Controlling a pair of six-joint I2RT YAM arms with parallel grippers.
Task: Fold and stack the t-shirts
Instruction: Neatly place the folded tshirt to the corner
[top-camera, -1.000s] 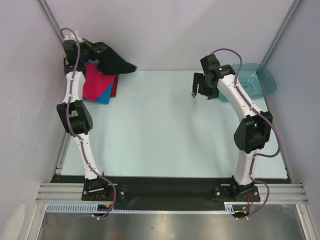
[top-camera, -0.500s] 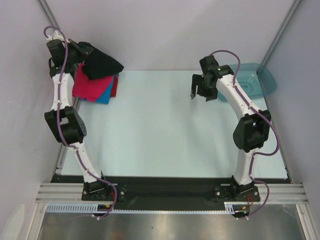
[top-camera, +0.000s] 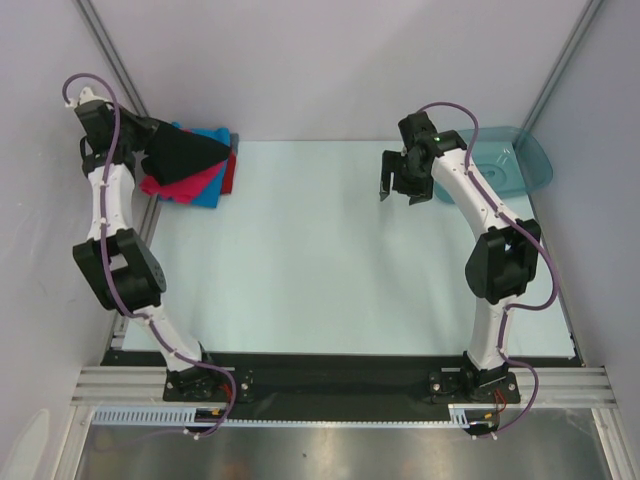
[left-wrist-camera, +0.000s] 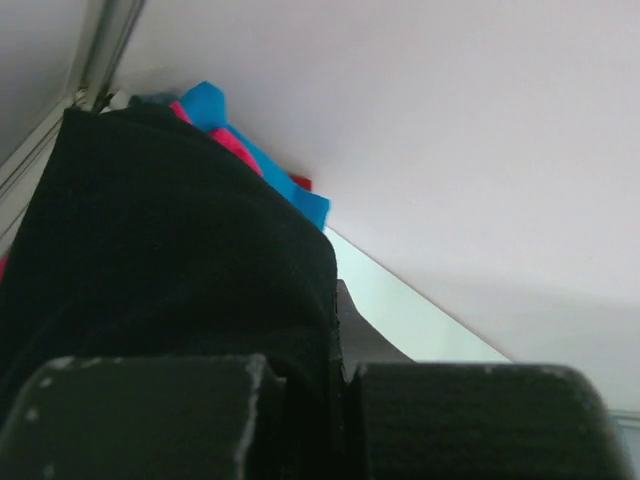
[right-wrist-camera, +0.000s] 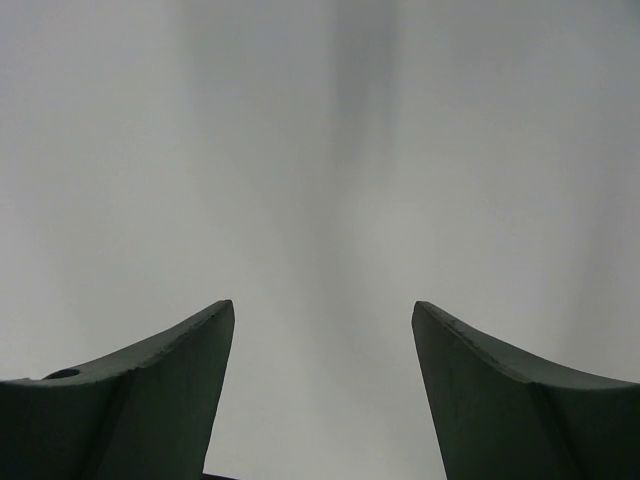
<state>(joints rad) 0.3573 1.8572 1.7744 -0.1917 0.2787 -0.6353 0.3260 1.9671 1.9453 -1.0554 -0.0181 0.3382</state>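
One teal basin (top-camera: 524, 166) far right; left end effector (left-wrist-camera: 318, 372) grips black shirt (top-camera: 185, 152).

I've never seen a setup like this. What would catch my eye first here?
The black shirt stands out first: it is bunched in the shut left gripper, over a bright pile of pink, blue and red shirts in the far left corner of the table. Across the table, the right gripper hovers open and empty near a teal basin.
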